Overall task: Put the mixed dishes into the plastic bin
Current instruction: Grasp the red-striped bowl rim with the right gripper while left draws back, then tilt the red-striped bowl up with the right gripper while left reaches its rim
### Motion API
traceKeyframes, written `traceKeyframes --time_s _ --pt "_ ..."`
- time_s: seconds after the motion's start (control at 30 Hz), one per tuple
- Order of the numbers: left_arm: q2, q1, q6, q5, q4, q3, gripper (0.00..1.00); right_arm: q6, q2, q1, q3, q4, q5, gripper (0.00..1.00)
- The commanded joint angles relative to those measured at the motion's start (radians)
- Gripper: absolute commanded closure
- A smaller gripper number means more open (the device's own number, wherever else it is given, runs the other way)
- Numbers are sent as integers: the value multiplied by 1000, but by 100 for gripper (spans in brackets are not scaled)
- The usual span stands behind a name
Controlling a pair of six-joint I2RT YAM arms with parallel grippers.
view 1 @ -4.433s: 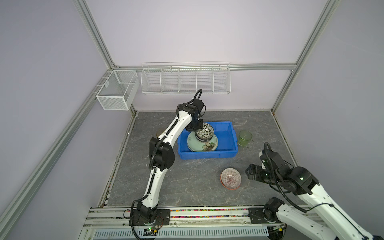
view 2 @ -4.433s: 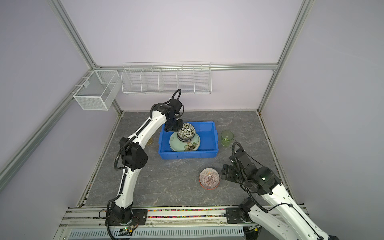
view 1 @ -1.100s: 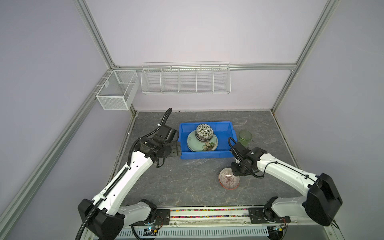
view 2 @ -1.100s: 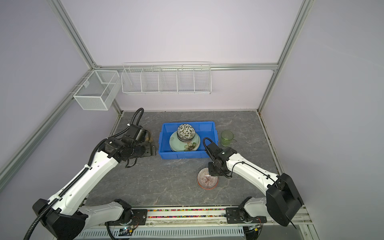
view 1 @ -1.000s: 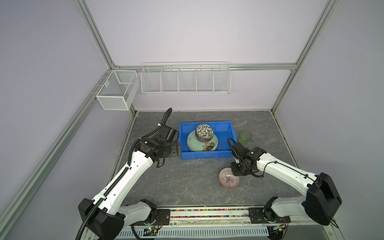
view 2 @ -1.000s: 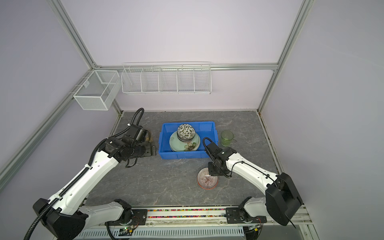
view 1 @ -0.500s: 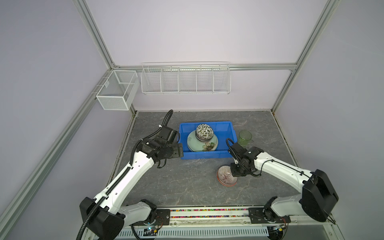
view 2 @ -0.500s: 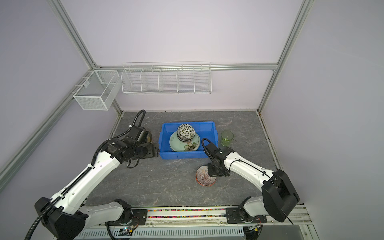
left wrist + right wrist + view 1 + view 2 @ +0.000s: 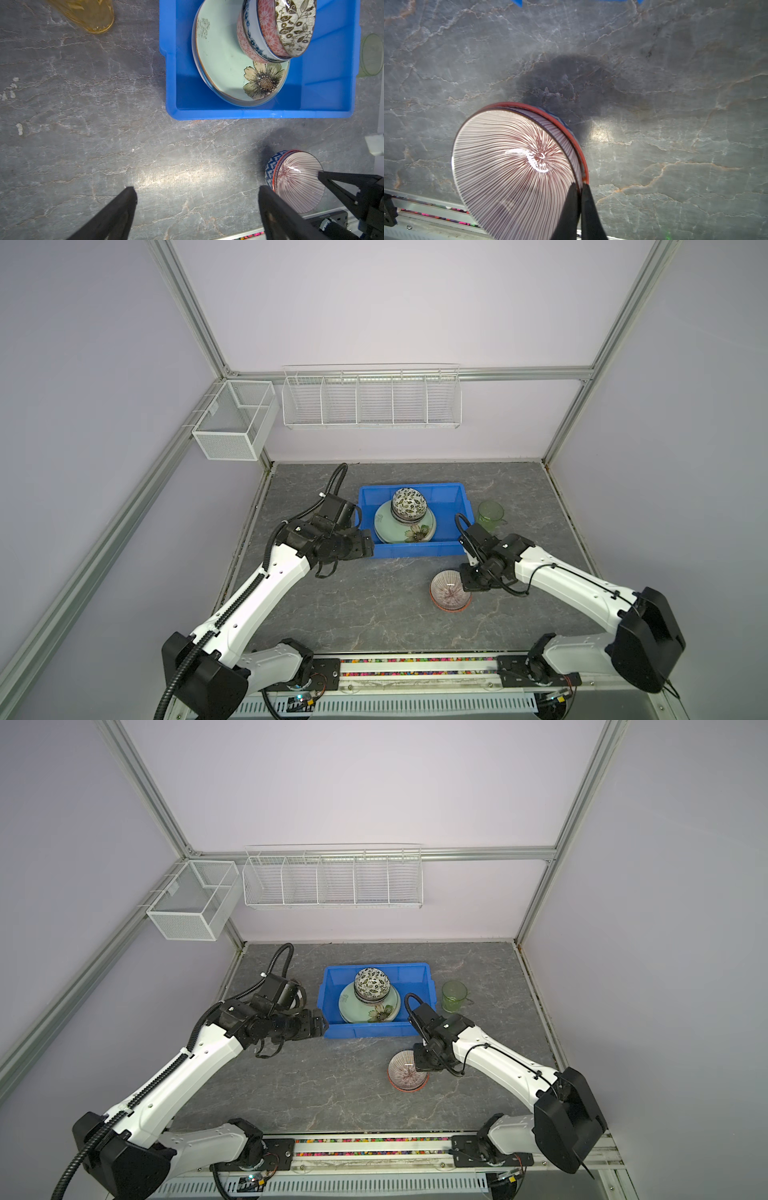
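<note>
The striped bowl (image 9: 512,166), red-rimmed, is held tilted, its rim pinched in the closed right claw (image 9: 580,188). The blue bin (image 9: 415,549), holding a pale green flower plate (image 9: 388,526) and stacked patterned bowls (image 9: 409,502), is found beyond that claw. A green cup (image 9: 490,512) is set beside the bin.

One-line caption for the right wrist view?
Right tool shut on the red rim of the striped bowl, tilted over the grey marbled table.

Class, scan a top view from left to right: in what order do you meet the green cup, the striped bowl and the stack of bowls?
Stack of bowls in the blue bin → striped bowl → green cup.
</note>
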Motion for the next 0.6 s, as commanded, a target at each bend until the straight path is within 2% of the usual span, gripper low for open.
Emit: traceKeyframes --time_s 0.0,0.07,0.3,0.43,0.57 --pt "-25 -13 -37 35 30 -27 9 9 -31 1 27 2 -5 93" --pt "-32 -42 -78 40 44 -43 9 11 -37 1 30 5 -10 93" --pt "-12 -231 -204 49 166 -80 9 22 -60 1 29 24 -36 93" --pt "52 -313 -234 51 219 -71 9 28 -77 -2 23 30 -41 93" --pt "129 -357 -235 86 227 -35 10 32 -99 -4 26 23 -41 93"
